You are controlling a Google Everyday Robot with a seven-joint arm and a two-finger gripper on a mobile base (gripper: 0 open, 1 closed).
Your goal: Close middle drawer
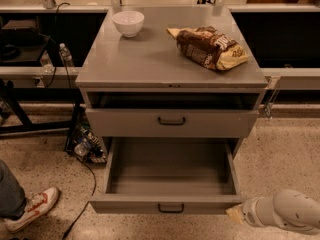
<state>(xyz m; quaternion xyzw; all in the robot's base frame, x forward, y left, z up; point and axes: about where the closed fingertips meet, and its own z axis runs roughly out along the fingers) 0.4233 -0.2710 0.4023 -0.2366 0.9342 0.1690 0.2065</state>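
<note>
Gripper [234,215] at middle drawer [125,204] right front corner; shut. Off-centre push could rack and jam it.

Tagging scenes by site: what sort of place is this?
Probably a lab or test area, not a home: grey metal cabinet on speckled floor, loose cables beside it. The gripper sits by the open middle drawer's front corner.
</note>
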